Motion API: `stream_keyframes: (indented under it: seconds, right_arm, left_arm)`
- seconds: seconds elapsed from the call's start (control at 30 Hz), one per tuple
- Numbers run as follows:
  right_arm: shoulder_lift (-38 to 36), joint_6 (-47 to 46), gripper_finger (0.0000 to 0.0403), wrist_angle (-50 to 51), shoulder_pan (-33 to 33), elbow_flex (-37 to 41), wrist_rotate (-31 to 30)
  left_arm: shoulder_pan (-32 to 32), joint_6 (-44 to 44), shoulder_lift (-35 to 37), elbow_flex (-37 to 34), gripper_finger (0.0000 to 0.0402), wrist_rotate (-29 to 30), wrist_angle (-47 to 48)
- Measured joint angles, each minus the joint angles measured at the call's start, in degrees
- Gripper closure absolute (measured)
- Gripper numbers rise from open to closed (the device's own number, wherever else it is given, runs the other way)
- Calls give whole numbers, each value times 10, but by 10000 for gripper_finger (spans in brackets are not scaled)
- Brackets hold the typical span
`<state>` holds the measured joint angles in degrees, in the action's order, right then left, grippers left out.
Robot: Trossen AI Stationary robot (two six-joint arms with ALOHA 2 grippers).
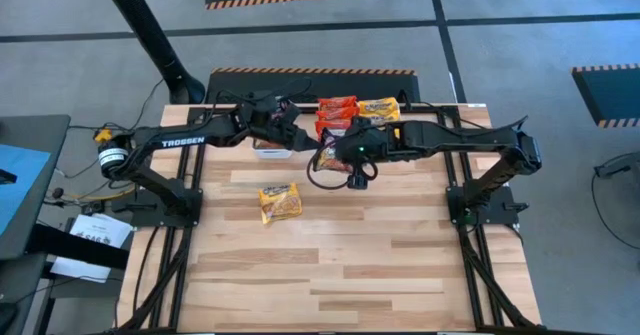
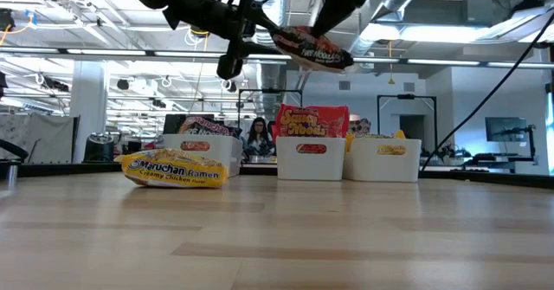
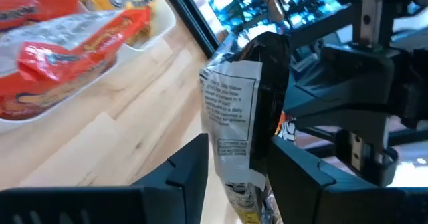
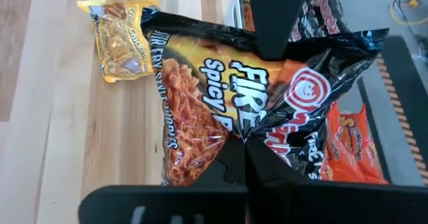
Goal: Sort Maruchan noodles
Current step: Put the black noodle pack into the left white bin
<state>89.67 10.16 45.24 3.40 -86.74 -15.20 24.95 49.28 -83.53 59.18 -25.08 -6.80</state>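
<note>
Right gripper [image 4: 244, 140] clamped on black Fire Spicy packet [image 4: 221, 110], aloft near white bins [image 2: 310, 157]; left gripper [image 3: 237, 164] fingers apart around it; yellow Creamy Chicken packet [image 1: 280, 202] unsorted on table [image 1: 350, 265]; most packets binned.

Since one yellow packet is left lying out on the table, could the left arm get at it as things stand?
Probably not yet: the yellow packet lies unobstructed, but the left gripper has its jaws around the black packet that the right gripper holds.
</note>
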Motion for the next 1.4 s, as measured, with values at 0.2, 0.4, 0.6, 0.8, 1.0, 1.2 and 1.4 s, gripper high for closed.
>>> stream_keyframes:
  seconds: [0.2, 0.4, 0.6, 0.8, 1.0, 1.2, 1.4]
  right_arm:
    - [0, 24, 402, -18, 11, 0, 17]
    - [0, 26, 402, -22, 12, 0, 25]
    - [0, 26, 402, -23, 12, 0, 34]
    - [0, 23, 401, -18, 12, 0, 35]
    - [0, 22, 385, -20, 12, 0, 35]
    - [1, 24, 344, -25, 12, 0, 16]
    - [-5, 24, 322, -27, 13, 0, -26]
  left_arm:
    - [-4, -9, 0, 0, 270, -31, -6]
    - [-9, -42, 0, 0, 270, -31, -7]
    - [-10, -71, 0, 0, 302, -38, -9]
    - [-10, -84, 0, 0, 368, -46, -36]
    - [-9, -99, 0, 0, 398, -57, -49]
    - [8, -109, 2, 0, 401, -89, -45]
    - [61, -131, 33, 0, 401, -137, 19]
